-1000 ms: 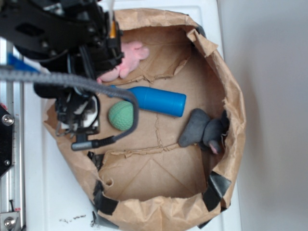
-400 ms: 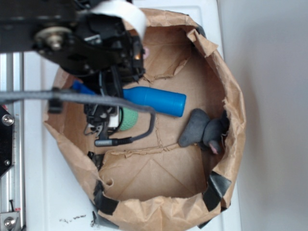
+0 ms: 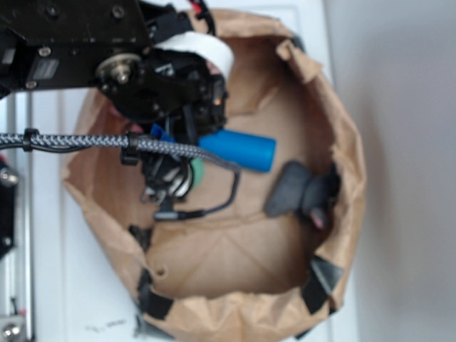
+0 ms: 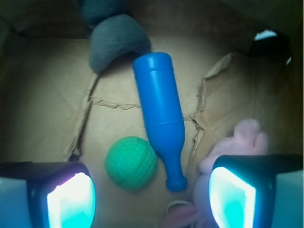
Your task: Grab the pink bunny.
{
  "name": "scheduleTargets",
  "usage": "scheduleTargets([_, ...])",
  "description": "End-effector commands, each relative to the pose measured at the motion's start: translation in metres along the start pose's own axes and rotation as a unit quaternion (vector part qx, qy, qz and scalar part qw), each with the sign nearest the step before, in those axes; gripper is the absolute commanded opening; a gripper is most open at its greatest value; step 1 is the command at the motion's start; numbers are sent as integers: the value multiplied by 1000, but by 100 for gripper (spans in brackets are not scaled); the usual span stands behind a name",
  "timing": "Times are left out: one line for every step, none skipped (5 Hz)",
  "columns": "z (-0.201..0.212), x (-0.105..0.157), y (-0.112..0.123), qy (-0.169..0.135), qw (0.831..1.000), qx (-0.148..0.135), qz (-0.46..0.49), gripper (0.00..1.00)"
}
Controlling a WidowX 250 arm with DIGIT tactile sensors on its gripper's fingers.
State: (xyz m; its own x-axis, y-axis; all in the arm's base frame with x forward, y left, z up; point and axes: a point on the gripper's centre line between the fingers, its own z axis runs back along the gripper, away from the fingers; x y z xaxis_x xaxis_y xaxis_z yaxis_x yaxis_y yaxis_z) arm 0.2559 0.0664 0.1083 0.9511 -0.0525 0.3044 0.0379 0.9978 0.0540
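White tabletop (image 3: 313, 21) and a pale grey wall (image 3: 406, 142) frame a crumpled brown paper bag (image 3: 342, 128), rolled down into a shallow basin and patched with black tape (image 3: 317, 281) along its lower rim; inside it, in the exterior view, a blue bottle (image 3: 242, 149) lies on its side near the middle, and a dark grey plush animal (image 3: 299, 191) rests against the bag's right wall, well apart from the arm; the black robot arm (image 3: 142, 71) with its braided cable (image 3: 78, 142) covers the upper left of the bag and hides most of what lies under it; only a sliver of a green ball (image 3: 197, 173) shows beside the bottle; the wrist view looks down between the fingers of the gripper (image 4: 152, 197), which stand wide apart with nothing between them; the green ball sits just left of the bottle's neck, and the pink bunny (image 4: 240, 142) lies on the bag floor at the lower right, just behind and partly hidden by the right finger (image 4: 242, 190); whether that finger touches the bunny cannot be told.
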Motion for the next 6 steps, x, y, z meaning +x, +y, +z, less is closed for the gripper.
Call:
scheduleTargets([7,-12,23,5,999,45,28,100])
scheduleTargets([16,-27,46,14,998,46,36,100])
scheduleTargets([33,-29,57,15,998,42,36,100])
scheduleTargets([35,-37,63,8,999,40,-6,100])
scheduleTargets([2,-36,58,7,996,83,-15,100])
scheduleTargets([-22,-31,51,12,993,113,-21,100])
